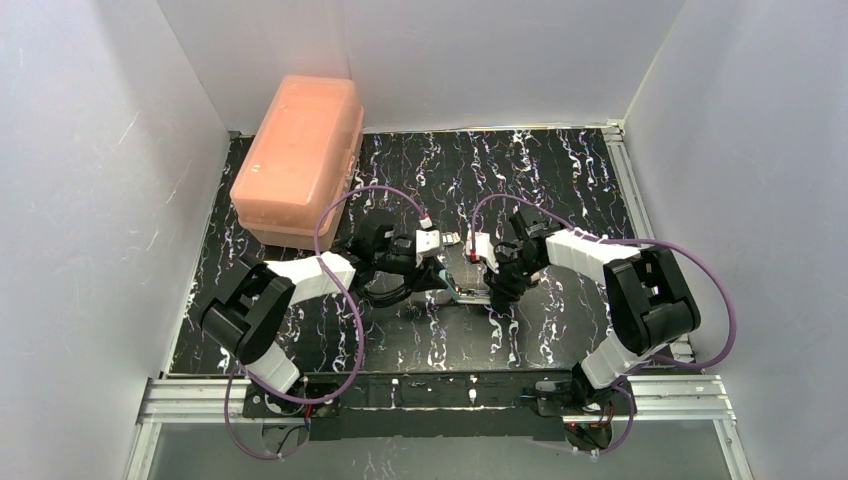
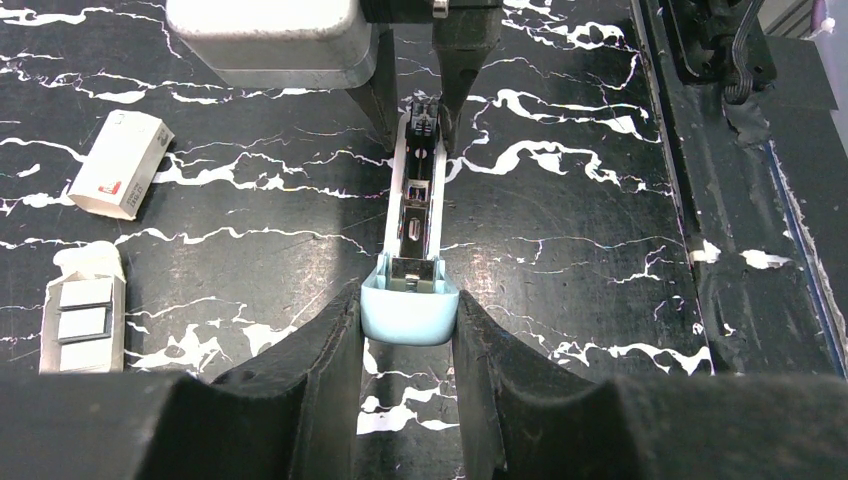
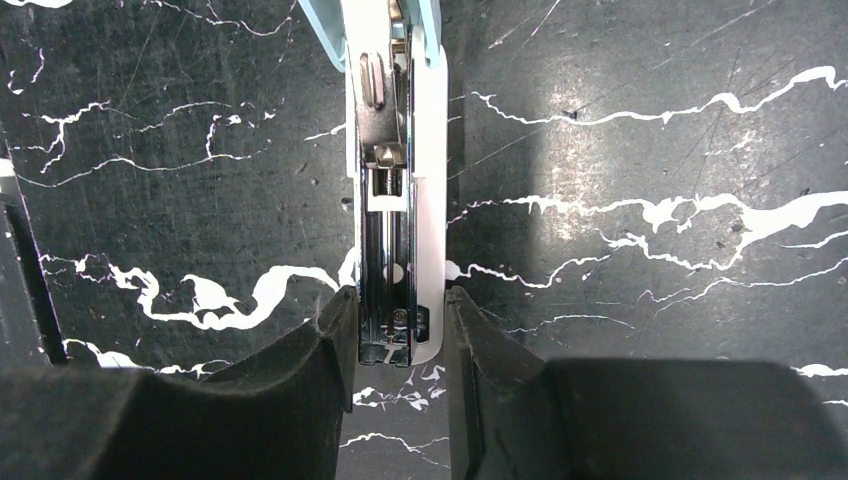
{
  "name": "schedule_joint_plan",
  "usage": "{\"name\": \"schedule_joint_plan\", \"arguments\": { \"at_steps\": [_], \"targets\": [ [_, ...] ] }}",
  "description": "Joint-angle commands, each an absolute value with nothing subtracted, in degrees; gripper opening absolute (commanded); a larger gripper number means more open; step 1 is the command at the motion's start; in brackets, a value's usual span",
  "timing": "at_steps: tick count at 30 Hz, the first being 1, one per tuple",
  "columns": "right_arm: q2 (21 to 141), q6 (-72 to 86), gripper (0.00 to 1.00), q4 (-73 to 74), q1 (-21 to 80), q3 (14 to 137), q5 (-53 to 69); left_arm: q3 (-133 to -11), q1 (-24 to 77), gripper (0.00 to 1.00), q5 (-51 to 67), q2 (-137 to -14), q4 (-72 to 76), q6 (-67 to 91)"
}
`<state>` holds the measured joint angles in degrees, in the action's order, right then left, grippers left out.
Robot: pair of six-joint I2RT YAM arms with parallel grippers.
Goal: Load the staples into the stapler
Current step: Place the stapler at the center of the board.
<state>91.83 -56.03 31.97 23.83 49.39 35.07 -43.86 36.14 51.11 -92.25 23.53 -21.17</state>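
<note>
The stapler [image 2: 415, 215] is held opened out at a slant over the black marbled table, between my two grippers. My left gripper [image 2: 408, 312] is shut on its light-blue rounded end. My right gripper [image 3: 397, 312] is shut on the other end, with the silver metal channel [image 3: 385, 250] and white base between its fingers. In the top view the stapler [image 1: 467, 291] is mostly hidden by both grippers. The staples [image 2: 84, 318], grey strips in a pale tray, lie on the table behind my left gripper, free of both grippers.
A small white block [image 2: 120, 163] with a red mark lies beyond the staples. A large pink plastic box [image 1: 300, 160] stands at the back left. White walls enclose the table. A metal rail [image 1: 430, 395] runs along the near edge.
</note>
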Motion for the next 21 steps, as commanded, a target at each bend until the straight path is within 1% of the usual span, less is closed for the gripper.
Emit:
{"name": "schedule_joint_plan", "arguments": {
  "at_steps": [1,9,13,15,17,21],
  "targets": [
    [90.72,-54.76,0.15,29.88,24.19,48.01,33.42,-41.95,36.47,0.0,50.89,-90.11,21.88,-23.67],
    [90.79,-54.64,0.13,28.5,24.23,46.03,29.83,-38.83,36.47,0.0,52.54,-89.02,21.86,-27.16],
    [90.79,-54.84,0.14,28.3,24.33,46.01,29.71,-38.9,36.47,0.0,52.81,-88.86,21.86,-27.26],
    [90.67,-54.76,0.16,28.3,24.63,46.29,29.64,-39.96,36.47,0.07,52.66,-89.01,21.81,-26.58],
    [90.47,-54.68,0.17,28.14,25.21,46.47,29.36,-41.04,36.47,0.17,52.4,-88.95,21.68,-26.2],
    [90.22,-54.6,0.18,27.69,26.27,46.54,28.43,-43.89,36.56,0.29,52.29,-89.3,18.78,-26.71]
  ]
}}
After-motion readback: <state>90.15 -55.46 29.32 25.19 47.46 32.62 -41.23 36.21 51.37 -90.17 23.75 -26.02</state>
